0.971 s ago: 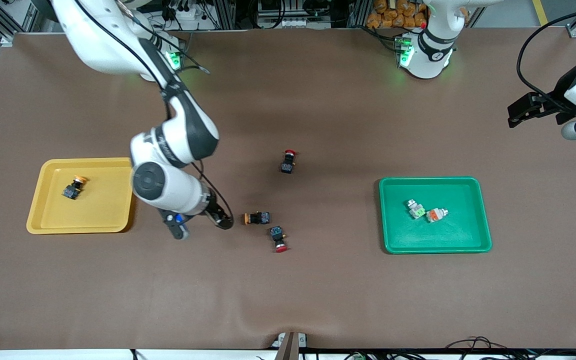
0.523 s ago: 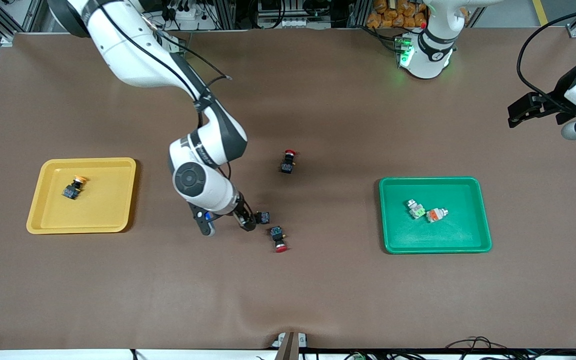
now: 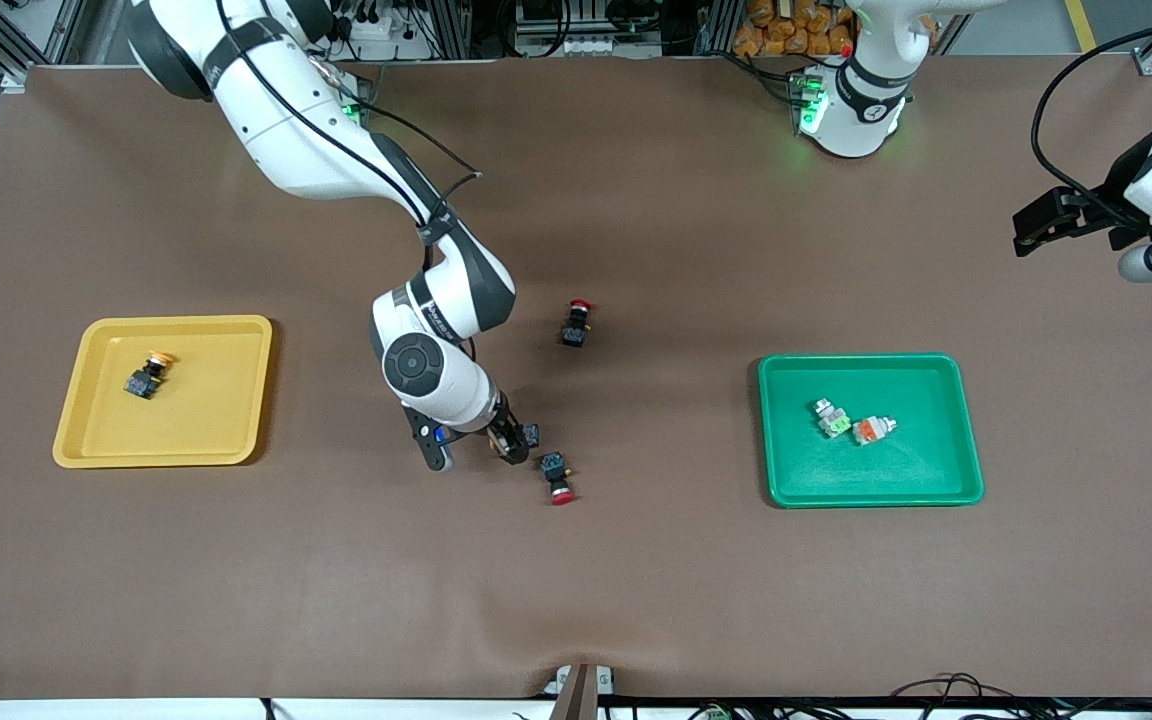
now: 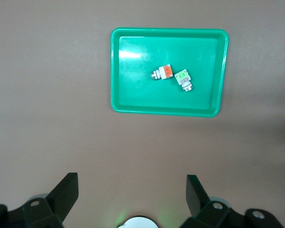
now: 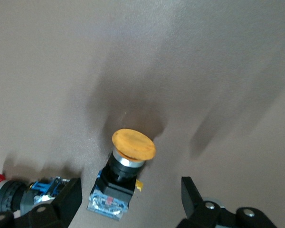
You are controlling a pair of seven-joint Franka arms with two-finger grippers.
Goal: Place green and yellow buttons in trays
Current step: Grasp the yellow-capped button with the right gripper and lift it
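Observation:
A black switch with a yellow-orange cap (image 5: 126,166) lies on its side on the brown table. My right gripper (image 5: 130,197) is low over it, open, one finger on each side of its body with gaps showing. In the front view the right gripper (image 3: 511,440) hides most of that button (image 3: 531,434). A matching yellow-capped button (image 3: 145,376) lies in the yellow tray (image 3: 161,458). The green tray (image 3: 871,497) holds a pale button with a green block (image 3: 833,418) and one with an orange block (image 3: 873,429). My left gripper (image 4: 132,190) waits open, high over the table's end beside the green tray (image 4: 166,112).
Two black switches with red caps lie on the table: one (image 3: 556,476) just beside the right gripper, nearer the front camera, also showing in the right wrist view (image 5: 9,194); the other (image 3: 576,322) farther from the camera.
The right arm has swung from beside the yellow tray toward the table's middle and come down over the loose yellow-capped button, now covering most of it. The left arm has not moved.

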